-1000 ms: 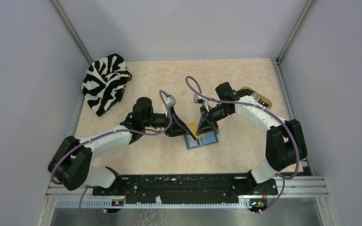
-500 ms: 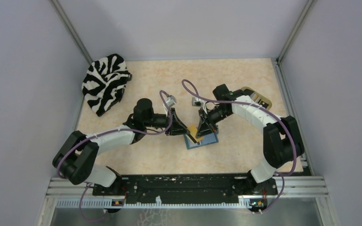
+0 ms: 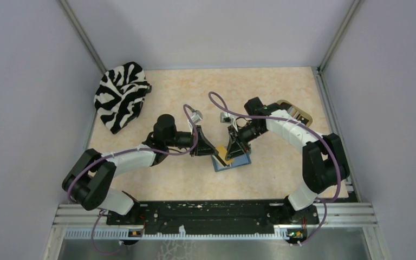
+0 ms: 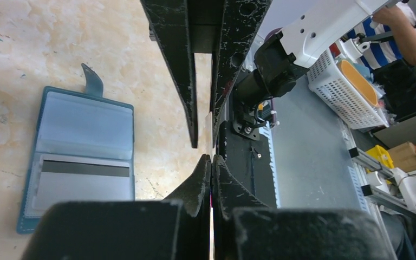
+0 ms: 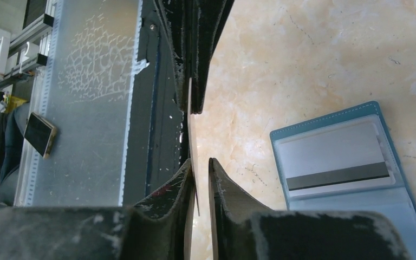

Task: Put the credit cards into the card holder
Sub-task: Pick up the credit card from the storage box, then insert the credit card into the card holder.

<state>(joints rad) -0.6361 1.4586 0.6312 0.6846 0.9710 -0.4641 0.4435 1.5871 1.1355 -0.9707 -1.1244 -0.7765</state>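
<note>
L hand (image 3: 210,151) pinched shut on orange card (image 3: 222,150), edge-up. R hand (image 3: 233,147) barely parted beside it. Card holder (image 3: 238,161) lies open on surface (image 3: 168,179), 4 o'clock of L hand, nearer R.

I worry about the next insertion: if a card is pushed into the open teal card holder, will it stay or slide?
The card holder lies open and flat on the smooth table, with nothing visibly holding it down, so it will probably slide. It looks thin, so likely light and easy to shift. Its clear pockets look soft and may flex.
</note>
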